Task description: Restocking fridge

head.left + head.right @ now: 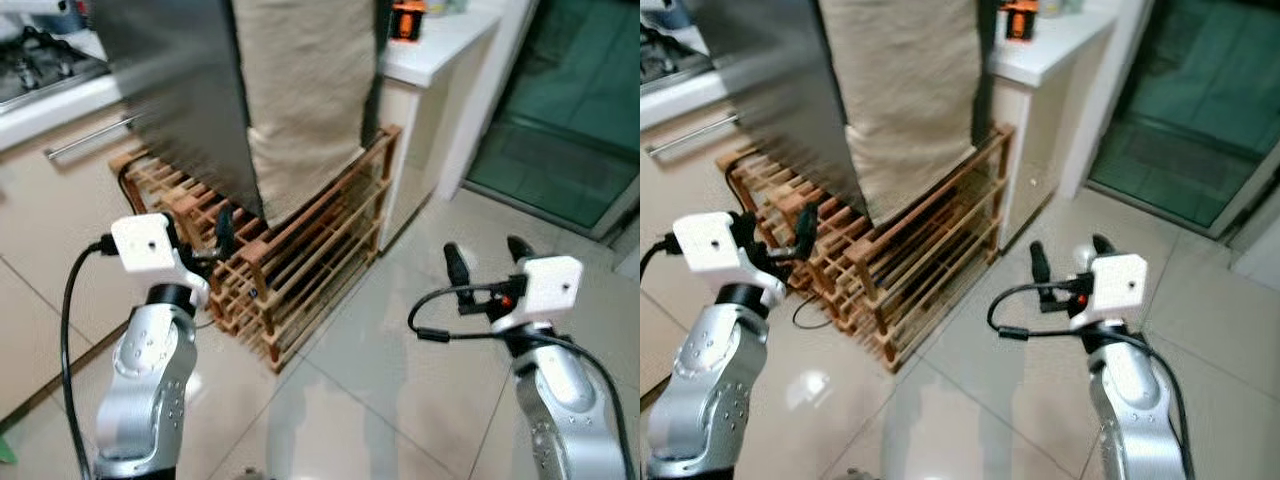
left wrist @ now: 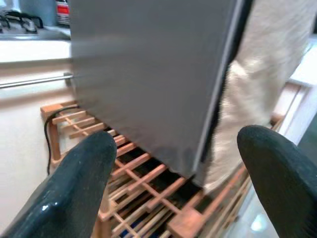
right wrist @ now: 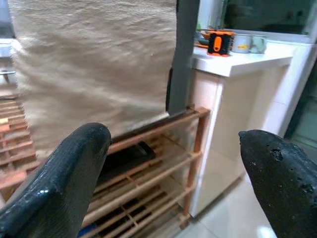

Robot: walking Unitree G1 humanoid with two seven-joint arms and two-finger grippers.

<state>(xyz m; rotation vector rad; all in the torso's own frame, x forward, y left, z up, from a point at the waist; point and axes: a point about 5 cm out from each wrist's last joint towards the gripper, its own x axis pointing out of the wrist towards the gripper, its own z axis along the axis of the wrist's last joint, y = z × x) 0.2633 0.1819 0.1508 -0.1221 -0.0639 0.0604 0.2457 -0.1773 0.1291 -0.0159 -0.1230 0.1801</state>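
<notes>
Left eye view: a grey fridge (image 1: 170,90) stands on a wooden rack (image 1: 300,270) at 12 o'clock, with a beige cloth (image 1: 305,90) draped down its front face. Its tall body runs upright, and its lower corner overhangs the rack. At 1 o'clock a white counter (image 1: 440,45) carries a small orange object (image 1: 407,20); at 10 o'clock a stove (image 1: 40,60) sits above a cabinet with a metal bar handle (image 1: 90,138). A black cable (image 1: 128,185) runs along the rack's far end.

The left gripper (image 1: 205,240) hovers at 9 o'clock, just beside the rack's near corner post, fingers spread wide and empty. The right gripper (image 1: 490,262) hovers at 3 o'clock over the pale tiled floor (image 1: 380,400), well apart from the rack, fingers likewise spread wide and holding nothing.

Judgement: the fridge lies ahead of and above both grippers, and the left arm is the nearer. No door handle or goods to stock can be made out, so the approach appears to be at an early stage.
</notes>
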